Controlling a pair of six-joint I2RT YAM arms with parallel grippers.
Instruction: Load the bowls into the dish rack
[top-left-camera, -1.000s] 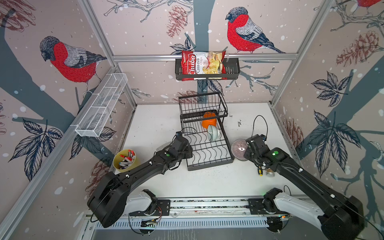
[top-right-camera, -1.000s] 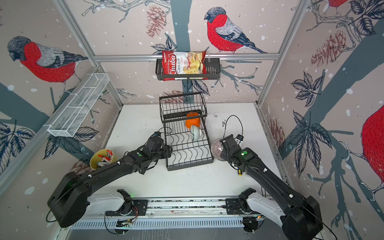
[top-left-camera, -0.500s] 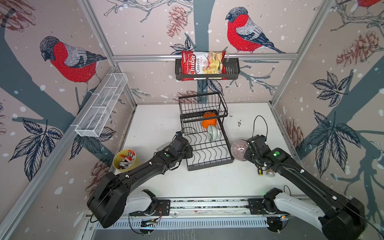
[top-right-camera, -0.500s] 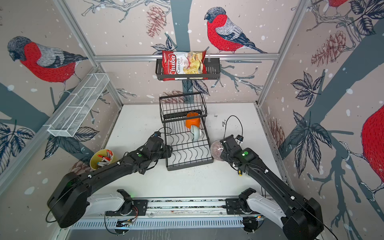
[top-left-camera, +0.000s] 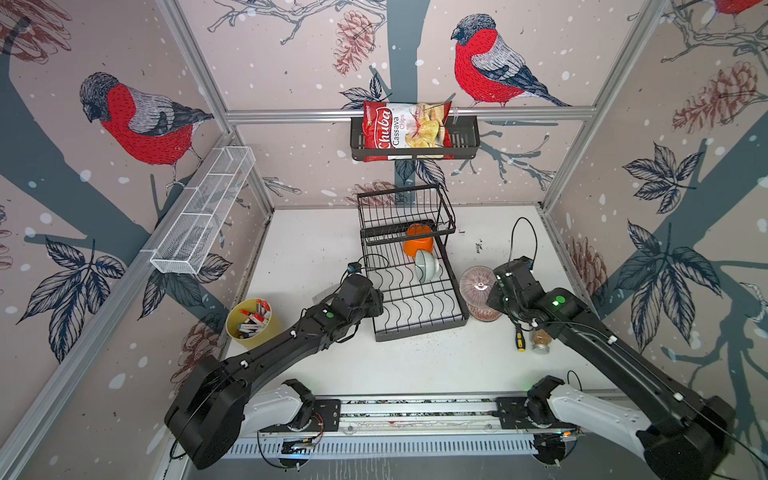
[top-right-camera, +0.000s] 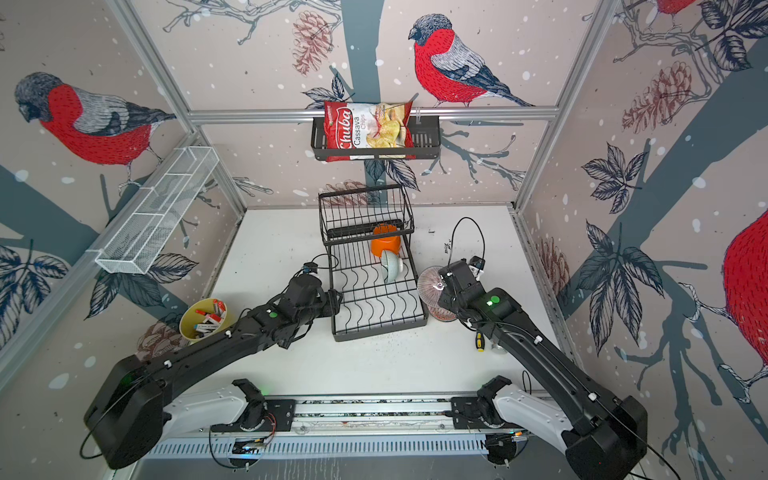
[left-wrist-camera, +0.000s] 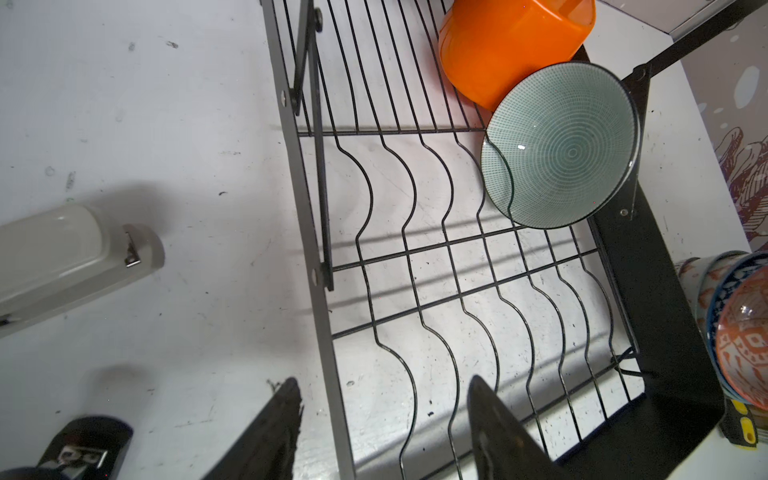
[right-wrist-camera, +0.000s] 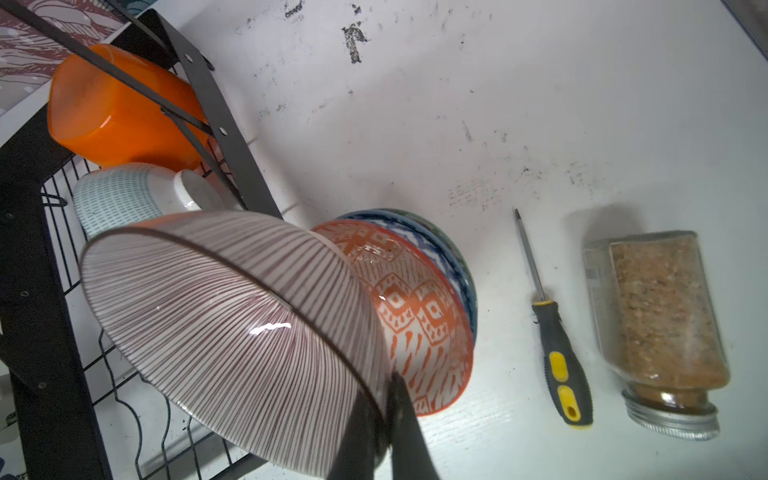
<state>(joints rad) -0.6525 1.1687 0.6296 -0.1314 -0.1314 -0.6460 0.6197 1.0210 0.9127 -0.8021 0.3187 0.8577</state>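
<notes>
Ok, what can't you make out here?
- Bowl count in the stack: covered by the striped bowl in the right gripper, right wrist view and both top views.
- Spice jar: partly behind the right arm, both top views.
- Markers in the yellow cup: too small to count, both top views.

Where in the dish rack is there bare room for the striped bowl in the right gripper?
Free: the dish rack, wavy wires from near rim to the mint bowl, and all its left side. Crowded: its far right corner, holding the orange bowl and mint bowl; beside it, the bowl stack, screwdriver and jar.
</notes>
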